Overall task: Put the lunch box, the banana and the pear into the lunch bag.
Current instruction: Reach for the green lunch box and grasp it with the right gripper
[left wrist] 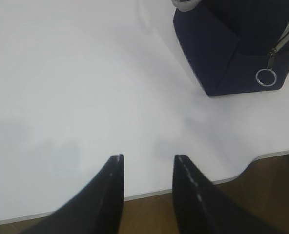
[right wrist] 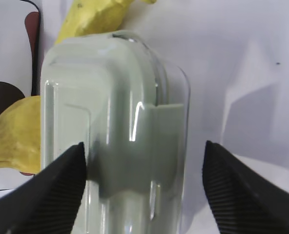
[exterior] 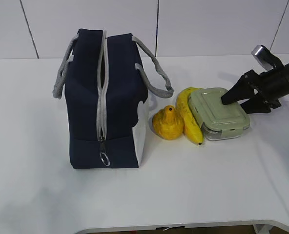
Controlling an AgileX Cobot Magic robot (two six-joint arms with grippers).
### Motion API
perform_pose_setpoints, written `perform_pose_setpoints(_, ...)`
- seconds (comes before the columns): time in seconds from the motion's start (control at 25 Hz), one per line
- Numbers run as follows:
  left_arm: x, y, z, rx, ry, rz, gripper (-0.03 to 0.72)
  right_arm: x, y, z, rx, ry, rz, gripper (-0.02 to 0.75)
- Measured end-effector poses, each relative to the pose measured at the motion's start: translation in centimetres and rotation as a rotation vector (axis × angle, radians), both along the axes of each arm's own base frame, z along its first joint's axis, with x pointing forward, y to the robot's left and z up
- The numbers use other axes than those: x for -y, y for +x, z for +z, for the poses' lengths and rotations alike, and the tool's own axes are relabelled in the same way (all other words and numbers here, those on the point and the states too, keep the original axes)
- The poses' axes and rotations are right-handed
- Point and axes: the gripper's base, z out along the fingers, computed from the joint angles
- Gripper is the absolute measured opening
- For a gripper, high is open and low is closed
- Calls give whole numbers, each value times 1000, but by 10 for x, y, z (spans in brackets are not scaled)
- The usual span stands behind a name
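Note:
The lunch box [exterior: 217, 113], clear glass with a sage-green lid, lies flat at the right of the table. My right gripper [exterior: 239, 103] is open and straddles its right end. In the right wrist view the gripper [right wrist: 144, 145] has its left finger against the lunch box [right wrist: 115, 122] and its right finger apart from it. The banana [exterior: 189, 114] lies along the box's left side. The pear [exterior: 168, 123] sits left of the banana. The navy lunch bag [exterior: 105, 97] stands upright at left, its ring pull [exterior: 104, 158] low on the end face. My left gripper [left wrist: 149, 157] is open and holds nothing.
The left gripper hovers over the white table's front edge [left wrist: 193, 187], well left of the lunch bag's corner [left wrist: 232, 53]. The bag's grey handles [exterior: 154, 68] droop to both sides. A white wall runs behind the table.

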Motion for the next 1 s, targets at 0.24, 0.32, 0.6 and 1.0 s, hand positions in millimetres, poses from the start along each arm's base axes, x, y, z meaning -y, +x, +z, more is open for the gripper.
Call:
perform_pose_setpoints(0.24,0,0,0,0,0,0,239,0,0,0,-2,0,-1,594)
perform_pose_setpoints(0.32,0,0,0,0,0,0,239,0,0,0,-2,0,-1,592)
perform_pose_setpoints(0.6,0,0,0,0,0,0,239,1,-1,-1,-5,-12,6,590)
perform_pose_setpoints(1.0,0,0,0,0,1,0,239,0,-1,-2,-9,-2,6,535)
